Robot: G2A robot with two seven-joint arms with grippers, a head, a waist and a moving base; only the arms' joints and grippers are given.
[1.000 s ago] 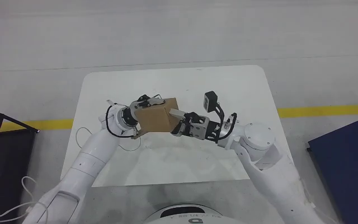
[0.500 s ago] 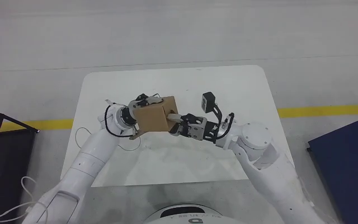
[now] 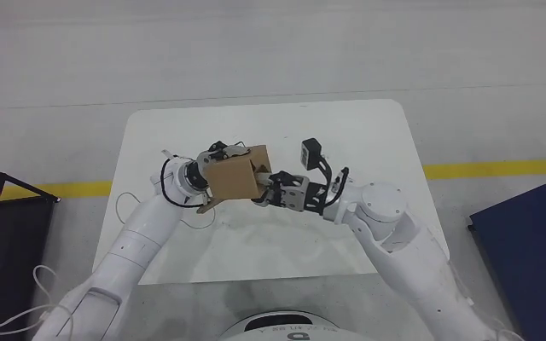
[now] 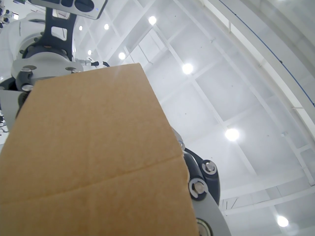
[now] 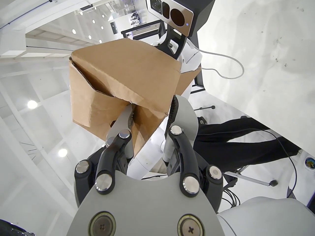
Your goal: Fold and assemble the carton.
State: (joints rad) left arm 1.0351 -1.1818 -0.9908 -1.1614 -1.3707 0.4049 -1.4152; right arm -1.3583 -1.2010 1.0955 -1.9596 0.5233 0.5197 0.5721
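A brown carton (image 3: 232, 177) hangs above the middle of the white table (image 3: 358, 136), held between both arms. My left gripper (image 3: 207, 173) is shut on the carton's left end; one of its fingers (image 4: 200, 185) shows beside the cardboard panel (image 4: 88, 148). My right gripper (image 3: 265, 184) is open at the carton's right end. In the right wrist view, one of its fingers (image 5: 123, 121) pokes in under the folded end flaps of the carton (image 5: 118, 79), while the other lies outside along the side wall. The end flaps look creased and partly folded in.
A thin white cable (image 3: 128, 205) lies on the table by the left arm. A yellow floor line (image 3: 478, 169) runs past the table. A dark blue object (image 3: 520, 247) stands at the right and a black frame (image 3: 17, 230) at the left.
My right gripper has moved left, closing in on the carton's end and pushing a finger into the flaps. The left arm has turned the carton slightly and otherwise held it in place.
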